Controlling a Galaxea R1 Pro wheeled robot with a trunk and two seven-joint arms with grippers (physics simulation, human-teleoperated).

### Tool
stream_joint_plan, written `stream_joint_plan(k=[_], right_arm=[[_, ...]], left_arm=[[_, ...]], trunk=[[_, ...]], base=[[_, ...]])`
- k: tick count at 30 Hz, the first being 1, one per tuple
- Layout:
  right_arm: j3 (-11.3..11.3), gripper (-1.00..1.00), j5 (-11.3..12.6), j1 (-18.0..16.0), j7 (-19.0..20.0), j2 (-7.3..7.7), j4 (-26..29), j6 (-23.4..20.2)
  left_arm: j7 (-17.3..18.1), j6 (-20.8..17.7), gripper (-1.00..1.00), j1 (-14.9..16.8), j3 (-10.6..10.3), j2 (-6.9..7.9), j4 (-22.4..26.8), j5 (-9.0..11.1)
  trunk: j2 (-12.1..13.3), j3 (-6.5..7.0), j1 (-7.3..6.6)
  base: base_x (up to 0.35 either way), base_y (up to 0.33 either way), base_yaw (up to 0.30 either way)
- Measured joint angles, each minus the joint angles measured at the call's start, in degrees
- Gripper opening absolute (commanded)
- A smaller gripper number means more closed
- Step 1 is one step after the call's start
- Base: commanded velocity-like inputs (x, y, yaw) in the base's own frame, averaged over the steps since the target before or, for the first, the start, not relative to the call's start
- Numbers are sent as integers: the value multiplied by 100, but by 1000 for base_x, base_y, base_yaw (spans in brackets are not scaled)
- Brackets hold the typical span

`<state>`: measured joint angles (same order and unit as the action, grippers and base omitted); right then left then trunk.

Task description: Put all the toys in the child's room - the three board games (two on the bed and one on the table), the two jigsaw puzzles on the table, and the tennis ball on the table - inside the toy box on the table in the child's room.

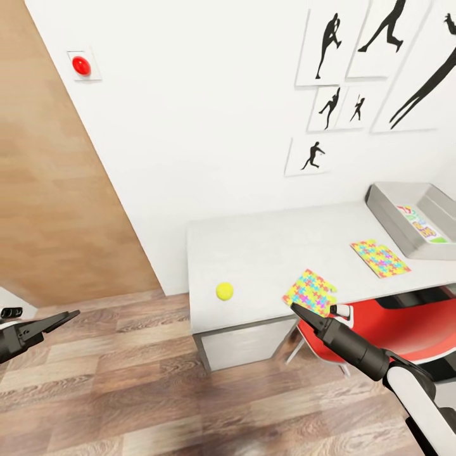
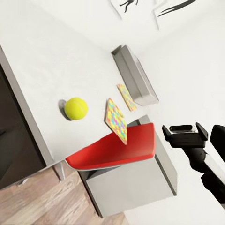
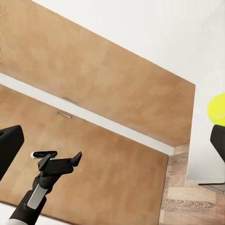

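Inside toy box [image 1: 387, 201]: seemingly one board game [image 1: 421, 223].

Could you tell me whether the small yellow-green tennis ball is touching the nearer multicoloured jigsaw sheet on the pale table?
Apart. The head view shows bare table top between the tennis ball and the jigsaw sheet.

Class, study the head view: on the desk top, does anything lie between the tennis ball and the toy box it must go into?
Yes. The tennis ball sits near the table's left end; the toy box is at the far right. Two jigsaw puzzles lie flat on the top between them. Being thin sheets, they probably would not block a lifted ball.
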<state>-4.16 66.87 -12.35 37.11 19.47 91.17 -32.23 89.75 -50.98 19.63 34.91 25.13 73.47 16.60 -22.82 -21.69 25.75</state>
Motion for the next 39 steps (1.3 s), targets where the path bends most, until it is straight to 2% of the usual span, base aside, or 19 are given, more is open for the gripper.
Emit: stream_joint_plan(k=[33, 39], right_arm=[[-2, 100, -2, 0, 0, -8, -4, 3], [-2, 100, -96, 0, 0, -8, -4, 3]], left_arm=[[0, 4, 100, 0, -27, -1, 0, -1], [0, 3, 100, -1, -22, 0, 0, -1]], trunk=[[0, 312, 0], [0, 369, 0]], base=[[0, 0, 0], [0, 0, 0]])
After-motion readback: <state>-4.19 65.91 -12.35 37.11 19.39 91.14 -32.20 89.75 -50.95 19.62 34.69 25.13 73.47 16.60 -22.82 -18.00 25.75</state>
